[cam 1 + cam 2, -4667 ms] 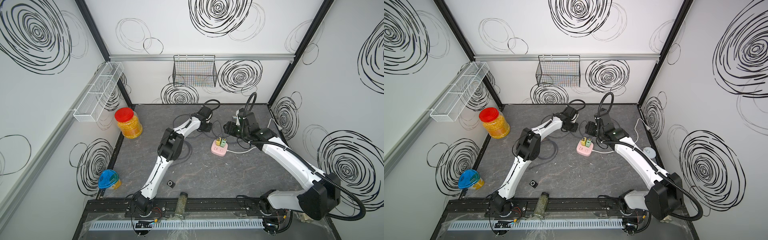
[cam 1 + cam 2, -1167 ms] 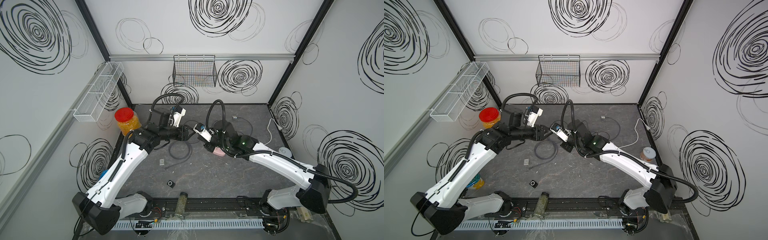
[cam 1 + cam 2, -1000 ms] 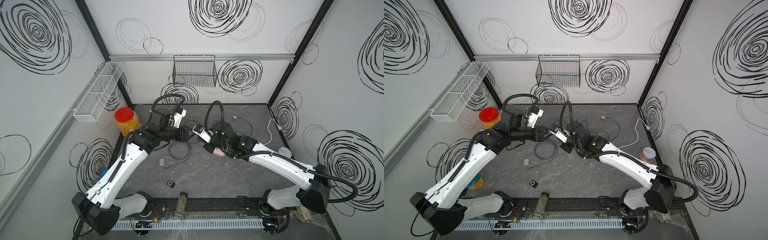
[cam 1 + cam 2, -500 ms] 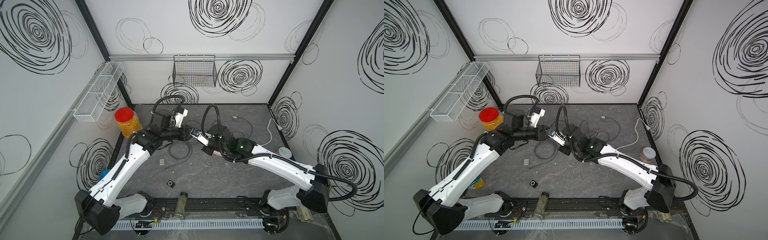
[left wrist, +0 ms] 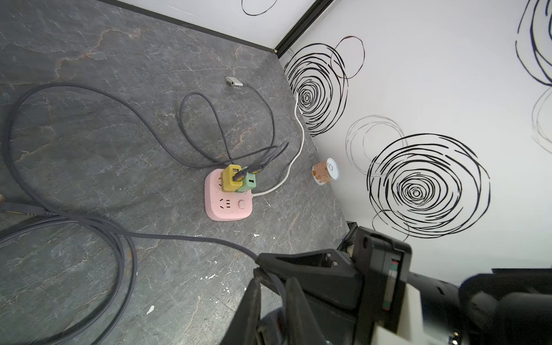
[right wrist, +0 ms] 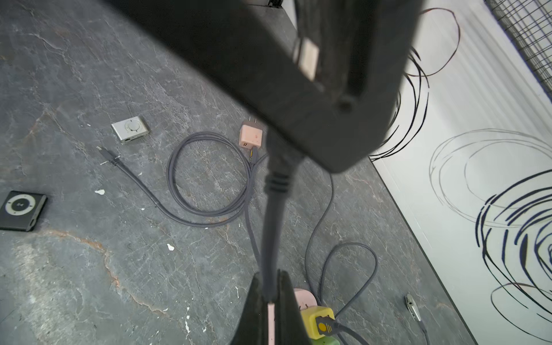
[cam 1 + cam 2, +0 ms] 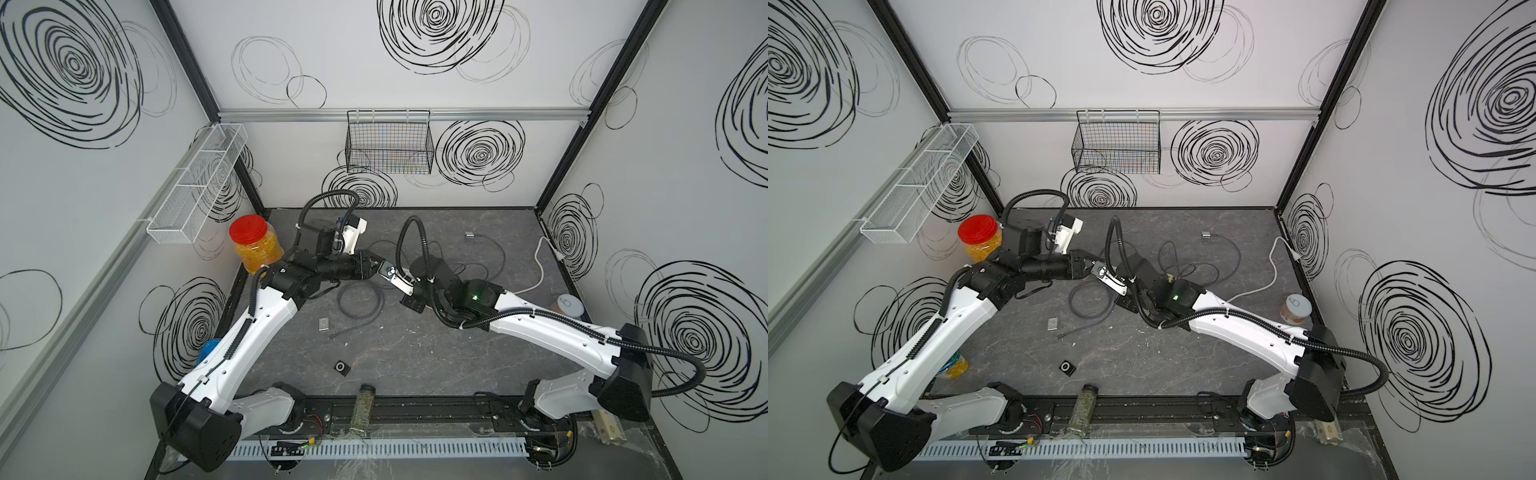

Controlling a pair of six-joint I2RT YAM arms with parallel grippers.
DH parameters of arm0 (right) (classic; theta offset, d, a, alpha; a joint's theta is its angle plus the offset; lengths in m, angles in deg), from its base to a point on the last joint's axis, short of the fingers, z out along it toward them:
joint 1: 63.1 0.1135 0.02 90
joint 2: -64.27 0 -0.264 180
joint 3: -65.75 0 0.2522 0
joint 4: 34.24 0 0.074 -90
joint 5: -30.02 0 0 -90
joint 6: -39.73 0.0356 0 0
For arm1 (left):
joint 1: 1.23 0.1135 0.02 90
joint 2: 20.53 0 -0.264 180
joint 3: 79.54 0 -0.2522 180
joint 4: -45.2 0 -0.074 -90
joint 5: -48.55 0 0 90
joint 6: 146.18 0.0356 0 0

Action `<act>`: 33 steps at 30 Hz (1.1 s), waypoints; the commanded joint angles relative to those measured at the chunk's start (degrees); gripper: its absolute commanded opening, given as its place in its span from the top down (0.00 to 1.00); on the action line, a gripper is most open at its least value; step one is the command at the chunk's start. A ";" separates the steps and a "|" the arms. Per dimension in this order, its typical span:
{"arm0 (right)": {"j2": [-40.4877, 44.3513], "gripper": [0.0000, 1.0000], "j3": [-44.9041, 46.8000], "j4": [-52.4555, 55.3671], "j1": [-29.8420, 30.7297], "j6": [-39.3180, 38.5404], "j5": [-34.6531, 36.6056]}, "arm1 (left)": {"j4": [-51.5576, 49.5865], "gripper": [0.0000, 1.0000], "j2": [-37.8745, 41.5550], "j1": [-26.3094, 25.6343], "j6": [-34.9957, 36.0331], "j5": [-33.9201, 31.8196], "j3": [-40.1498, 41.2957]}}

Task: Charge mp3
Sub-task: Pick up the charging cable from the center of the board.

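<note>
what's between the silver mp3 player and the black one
The grey cable's loose plug, near the silver mp3 player; beyond it, bare up to the black mp3 player (right wrist view).

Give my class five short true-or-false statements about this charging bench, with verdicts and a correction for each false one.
1. The right tool grips a grey cable. True.
2. The black mp3 has a cable plugged in. False: it lies alone on the table, with no cable in it.
3. The strip holds a yellow adapter and a green adapter. True.
4. The pink adapter sits in the strip. False: it lies loose on the table.
5. The jar has a blue lid. False: the lid is red.
</note>
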 commanded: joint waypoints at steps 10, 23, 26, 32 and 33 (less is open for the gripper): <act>-0.28 1.00 0.75 -1.04 1.18 -1.30 5.96 | 3.03 0.84 3.34 0.29 -0.80 2.83 3.51; 1.31 0.73 0.21 -1.26 2.00 5.15 9.98 | 3.21 0.92 3.91 -0.57 0.85 0.24 4.06; 4.26 0.43 0.64 -1.92 0.79 10.24 9.28 | 4.79 0.92 5.05 0.10 0.88 -0.52 5.34; 18.13 0.28 8.88 -9.58 -8.47 33.58 -9.97 | 13.26 0.92 8.21 1.57 -4.85 -2.38 10.44; 21.81 0.28 13.09 -14.90 -10.88 39.68 -15.03 | 15.48 0.92 9.04 1.52 -6.47 -3.13 11.58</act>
